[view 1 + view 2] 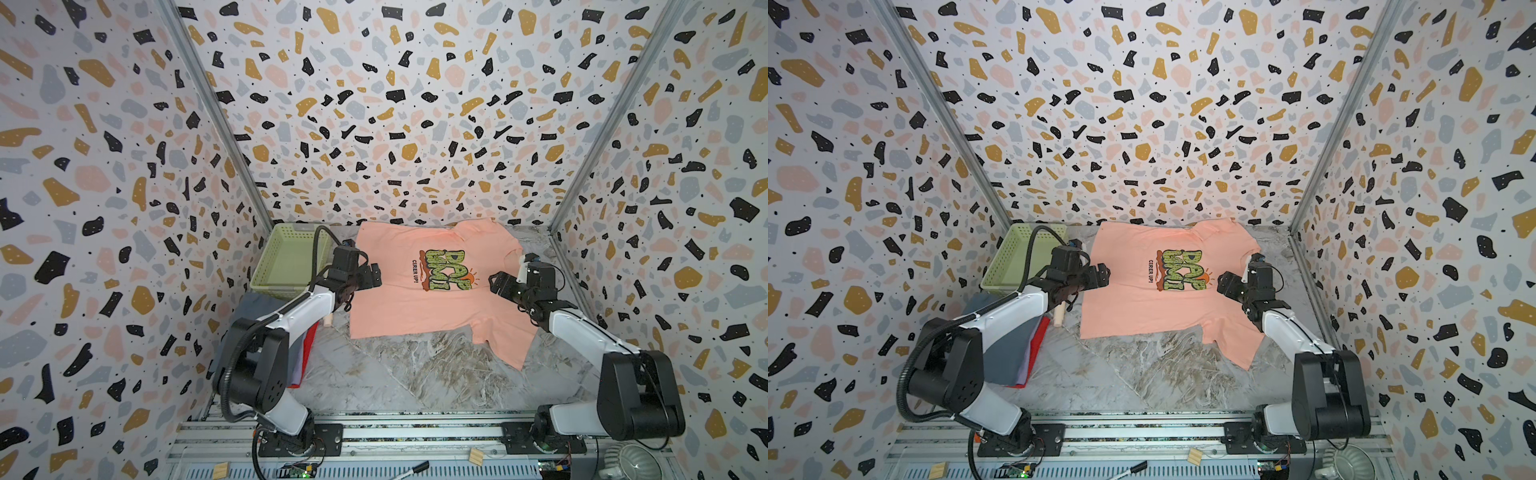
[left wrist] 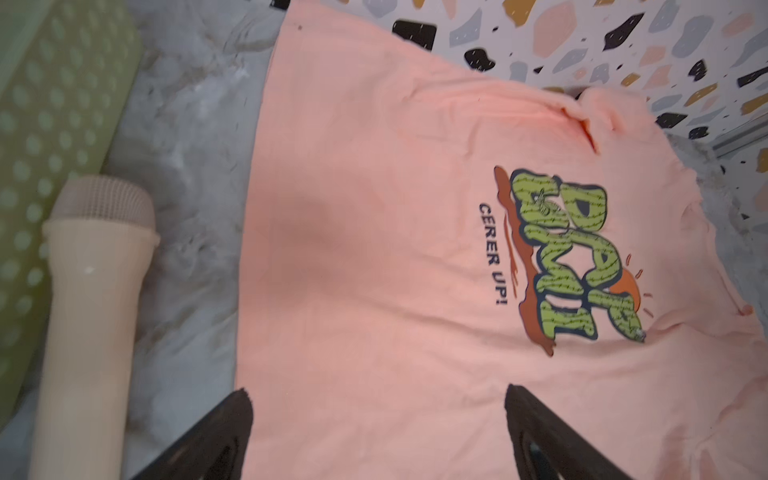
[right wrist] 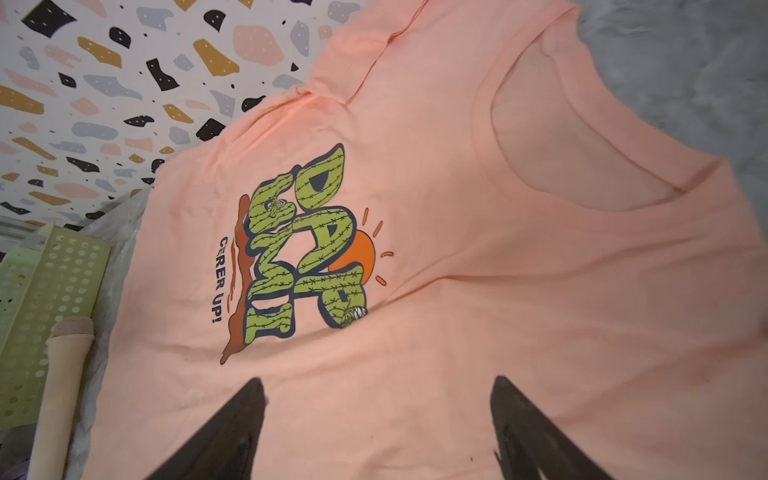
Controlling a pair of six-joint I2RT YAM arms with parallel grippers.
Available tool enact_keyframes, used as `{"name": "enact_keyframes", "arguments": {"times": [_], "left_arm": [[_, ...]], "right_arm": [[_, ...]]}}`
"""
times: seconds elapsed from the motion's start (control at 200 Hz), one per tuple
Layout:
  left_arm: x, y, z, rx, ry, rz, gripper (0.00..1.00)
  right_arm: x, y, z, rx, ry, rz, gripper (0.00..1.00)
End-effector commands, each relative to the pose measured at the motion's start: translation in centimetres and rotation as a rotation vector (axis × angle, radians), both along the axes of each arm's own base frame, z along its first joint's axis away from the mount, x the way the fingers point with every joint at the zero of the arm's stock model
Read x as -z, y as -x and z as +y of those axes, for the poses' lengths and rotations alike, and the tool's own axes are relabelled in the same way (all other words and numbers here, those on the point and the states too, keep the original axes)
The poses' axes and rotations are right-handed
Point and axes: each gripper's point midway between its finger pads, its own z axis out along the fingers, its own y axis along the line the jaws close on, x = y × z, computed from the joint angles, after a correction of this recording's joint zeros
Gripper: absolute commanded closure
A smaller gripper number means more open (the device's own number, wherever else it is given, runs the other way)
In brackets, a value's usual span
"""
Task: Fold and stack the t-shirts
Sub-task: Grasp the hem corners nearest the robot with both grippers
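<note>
Left pincer [image 2: 376, 395]: jaws apart, empty, at hem.
Right pincer [image 3: 376, 384]: jaws apart, empty, near collar.
Salmon-peach t-shirt [image 1: 395, 307]: spread on desk [image 1: 415, 374]; long axis left-right, collar rightward.

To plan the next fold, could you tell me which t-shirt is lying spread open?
The salmon-peach t-shirt with the green print, spread out on the table; the grey, lavender and red ones lie folded in a stack at the left.

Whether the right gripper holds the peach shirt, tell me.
No, the right gripper hangs open over the peach shirt, gripping nothing.
</note>
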Motion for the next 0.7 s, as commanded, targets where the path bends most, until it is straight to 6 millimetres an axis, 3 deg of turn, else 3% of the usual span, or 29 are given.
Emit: {"name": "enact_keyframes", "arguments": {"times": [0.0,0.11,0.195,0.32,0.471,0.561,0.696], "left_arm": [[4.7,5.6,2.3,-0.069,-0.064,0.169,0.07],[6.4,8.8,3.6,-0.099,-0.140,0.220,0.09],[7.4,10.3,3.3,-0.092,-0.105,0.239,0.11],[8.9,11.7,2.8,-0.093,-0.095,0.264,0.14],[10.8,12.0,1.6,-0.074,-0.076,0.291,0.21],[11.4,11.8,0.9,-0.067,-0.045,0.299,0.31],[11.1,11.4,0.5,-0.070,-0.022,0.274,0.55]], "right_arm": [[5.0,5.8,-1.7,0.080,0.026,0.232,0.12],[7.3,9.2,-3.2,0.155,0.056,0.304,0.11],[8.1,10.9,-3.7,0.185,0.066,0.349,0.11],[7.6,12.0,-4.7,0.245,0.085,0.343,0.11],[6.6,12.6,-5.8,0.291,0.117,0.327,0.11],[7.1,13.2,-5.9,0.298,0.120,0.354,0.10],[8.4,14.3,-5.5,0.290,0.085,0.396,0.11]]}}
